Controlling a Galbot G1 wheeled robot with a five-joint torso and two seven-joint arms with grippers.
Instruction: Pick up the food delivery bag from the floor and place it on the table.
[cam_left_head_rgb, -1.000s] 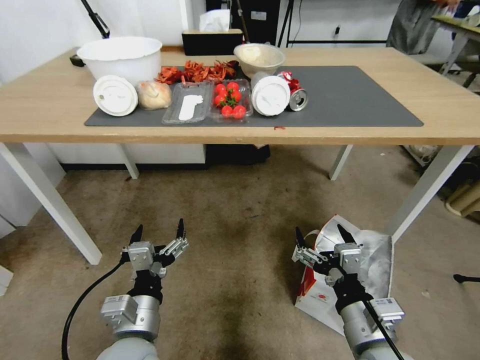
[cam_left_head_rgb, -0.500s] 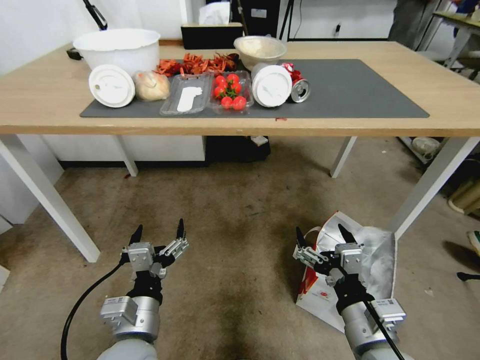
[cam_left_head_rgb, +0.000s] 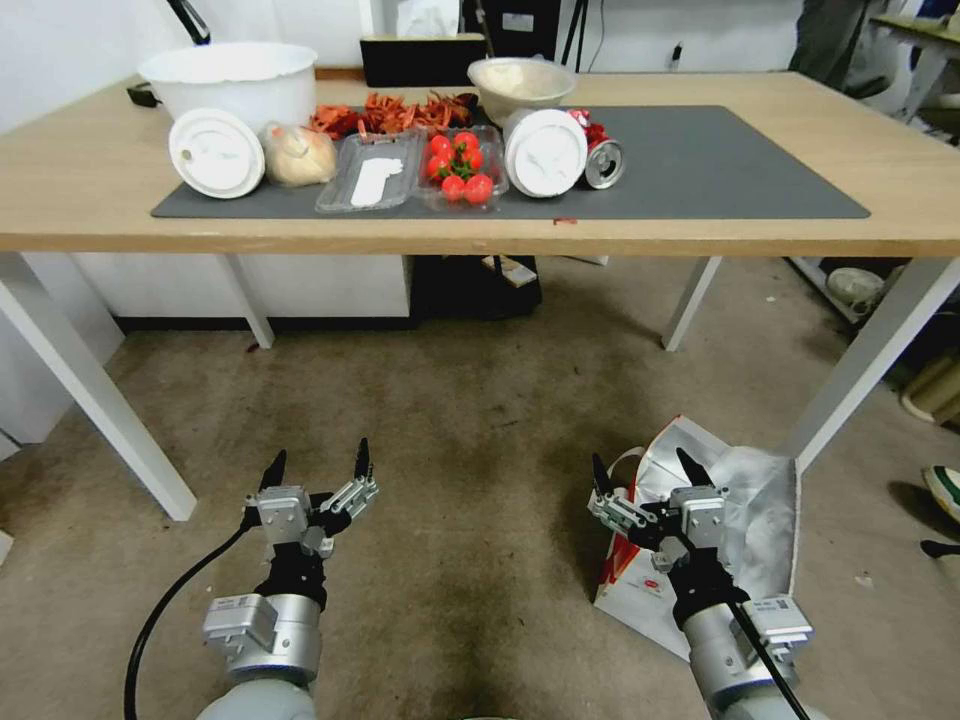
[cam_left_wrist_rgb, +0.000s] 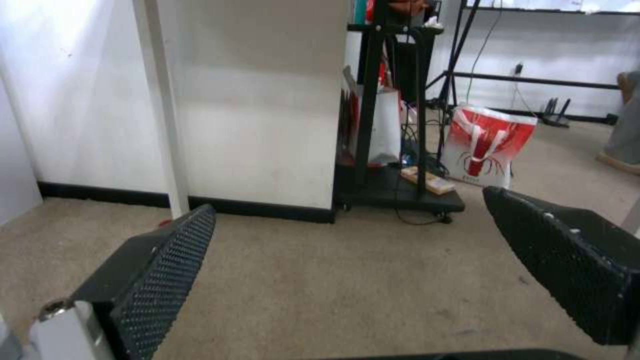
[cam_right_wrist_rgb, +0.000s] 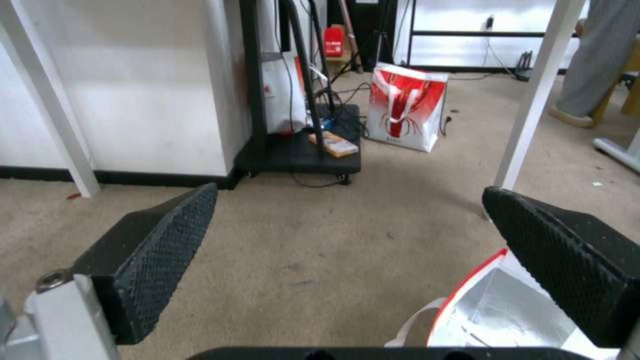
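The food delivery bag (cam_left_head_rgb: 762, 520) lies on the floor (cam_left_head_rgb: 470, 420) at the right, beside the table's right front leg, its mouth open and its silver lining showing. My right gripper (cam_left_head_rgb: 642, 468) hangs open just above the bag's left part, holding nothing. In the right wrist view the bag's red-edged mouth (cam_right_wrist_rgb: 493, 310) sits below the open gripper (cam_right_wrist_rgb: 353, 255), under one finger. My left gripper (cam_left_head_rgb: 318, 458) is open over bare carpet at the left, seen close in its own wrist view (cam_left_wrist_rgb: 360, 260). The table (cam_left_head_rgb: 480, 235) with its grey mat (cam_left_head_rgb: 720, 170) stands ahead.
On the mat's left half stand a white bowl (cam_left_head_rgb: 232, 80), lids, a tomato tray (cam_left_head_rgb: 460, 170) and a can (cam_left_head_rgb: 604, 163). White table legs (cam_left_head_rgb: 95, 400) (cam_left_head_rgb: 860, 370) flank the floor space. A small red-print bag (cam_right_wrist_rgb: 407, 107) and a black stand (cam_right_wrist_rgb: 300, 150) sit beyond the table.
The whole head view has shifted, with the table sliding up in the picture, so the camera has moved. Both grippers stay open in the same pose. The bag lies as before.
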